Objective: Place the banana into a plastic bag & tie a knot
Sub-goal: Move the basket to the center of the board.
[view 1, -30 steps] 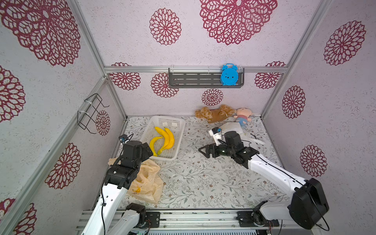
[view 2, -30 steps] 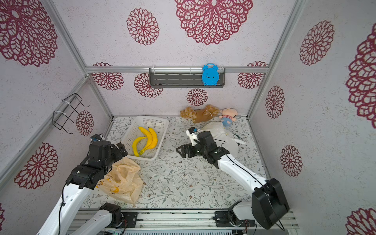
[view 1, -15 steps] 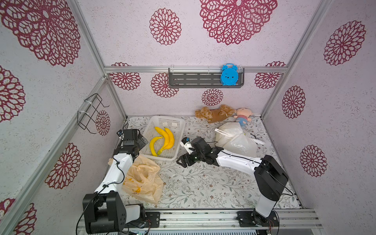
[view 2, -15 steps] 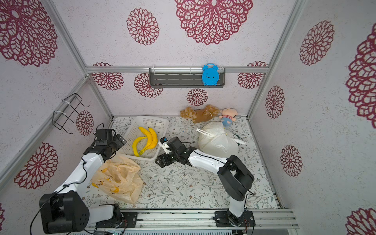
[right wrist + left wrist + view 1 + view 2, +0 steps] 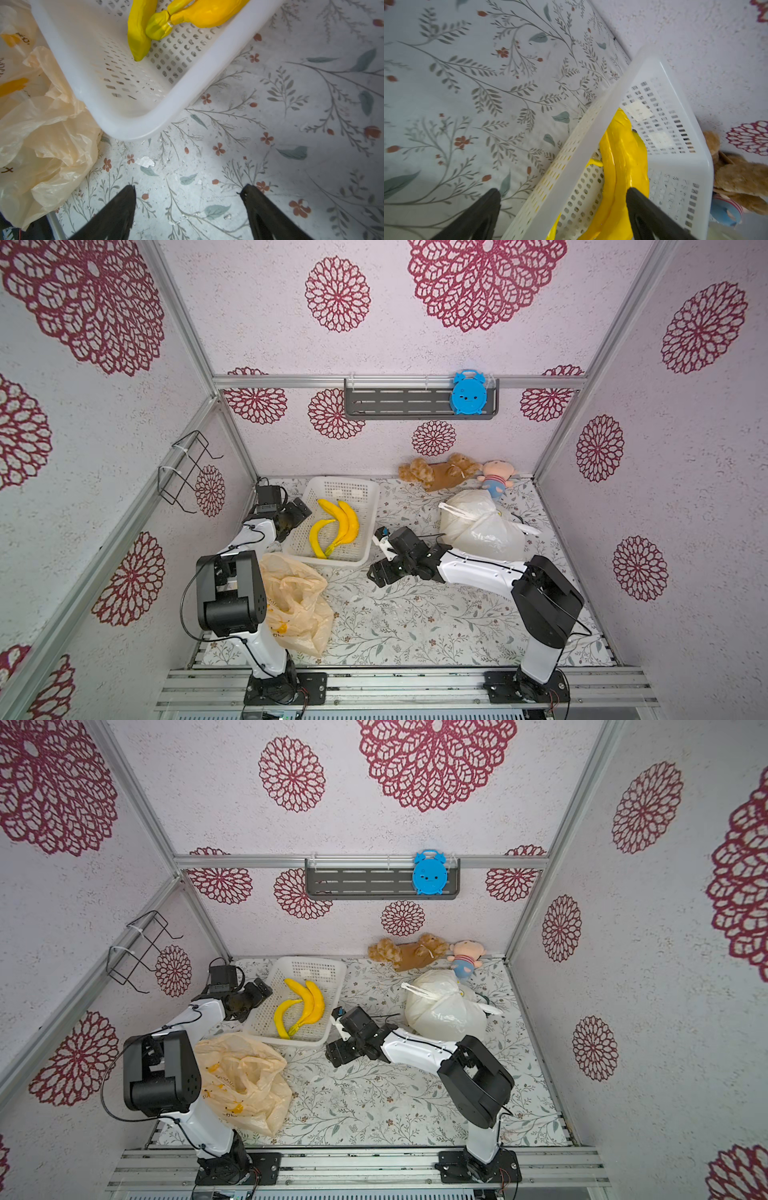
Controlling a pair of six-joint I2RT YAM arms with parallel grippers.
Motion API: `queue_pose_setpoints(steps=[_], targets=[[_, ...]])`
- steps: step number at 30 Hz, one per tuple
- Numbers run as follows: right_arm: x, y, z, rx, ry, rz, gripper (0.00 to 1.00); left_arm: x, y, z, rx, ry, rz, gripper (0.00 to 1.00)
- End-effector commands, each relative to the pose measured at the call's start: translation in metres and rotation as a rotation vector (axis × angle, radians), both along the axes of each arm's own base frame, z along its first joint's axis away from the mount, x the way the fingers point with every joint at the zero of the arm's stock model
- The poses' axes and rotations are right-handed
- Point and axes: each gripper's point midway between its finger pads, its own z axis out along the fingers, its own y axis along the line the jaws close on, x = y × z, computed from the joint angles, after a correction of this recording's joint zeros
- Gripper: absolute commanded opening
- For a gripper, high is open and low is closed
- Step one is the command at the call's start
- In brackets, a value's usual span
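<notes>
Seemingly, basket rim (image 5: 591,141) bars left gripper (image 5: 562,189) from bananas (image 5: 623,155).

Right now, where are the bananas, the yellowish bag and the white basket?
bananas (image 5: 350,522): in a top view, on one fruit's middle.
plastic bag (image 5: 299,601): in a top view, its crumpled middle.
basket (image 5: 345,489): in a top view, its far wall.

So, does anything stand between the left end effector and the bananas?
Yes: the white basket's rim. In the left wrist view it runs between the open fingers of the left end effector, one finger over the tablecloth outside, the other over the bananas. Nothing else blocks them.
</notes>
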Motion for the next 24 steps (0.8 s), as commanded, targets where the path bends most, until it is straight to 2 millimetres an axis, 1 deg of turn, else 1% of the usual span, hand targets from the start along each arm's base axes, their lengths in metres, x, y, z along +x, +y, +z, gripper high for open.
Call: queue_pose_setpoints(steps=[1,5,9,10,11,14,16,18,19,20,23,24], targets=[[0.012,-0.016,0.029,0.039,-0.046,-0.064,0.86,0.017,-0.038,0.013,-0.046,-0.068,-0.114,0.97],[0.020,-0.026,0.032,0.049,-0.048,-0.097,0.86,0.029,-0.065,0.016,-0.077,-0.098,-0.161,0.97],[0.029,-0.038,0.035,0.068,-0.051,-0.142,0.86,0.051,-0.099,0.019,-0.078,-0.120,-0.240,0.97],[0.031,-0.041,0.035,0.072,-0.051,-0.153,0.86,0.058,-0.108,0.023,-0.071,-0.136,-0.261,0.97],[0.032,-0.043,0.036,0.077,-0.053,-0.164,0.86,0.066,-0.116,0.011,-0.069,-0.124,-0.284,0.98],[0.035,-0.049,0.035,0.078,-0.051,-0.185,0.85,0.083,-0.135,0.011,-0.070,-0.137,-0.330,0.97],[0.035,-0.052,0.034,0.074,-0.049,-0.197,0.83,0.086,-0.142,0.019,-0.064,-0.151,-0.344,0.97],[0.033,-0.056,0.034,0.072,-0.051,-0.205,0.83,0.077,-0.137,0.034,-0.025,-0.163,-0.329,0.97],[0.032,-0.057,0.036,0.075,-0.053,-0.205,0.83,0.070,-0.129,0.040,0.001,-0.168,-0.303,0.97],[0.029,-0.058,0.038,0.081,-0.053,-0.199,0.82,0.058,-0.121,0.065,0.032,-0.203,-0.280,0.97],[0.017,-0.051,0.044,0.106,-0.051,-0.151,0.83,0.022,-0.094,0.088,0.125,-0.189,-0.192,0.97],[0.012,-0.047,0.047,0.109,-0.052,-0.130,0.83,0.007,-0.084,0.096,0.158,-0.186,-0.166,0.97]])
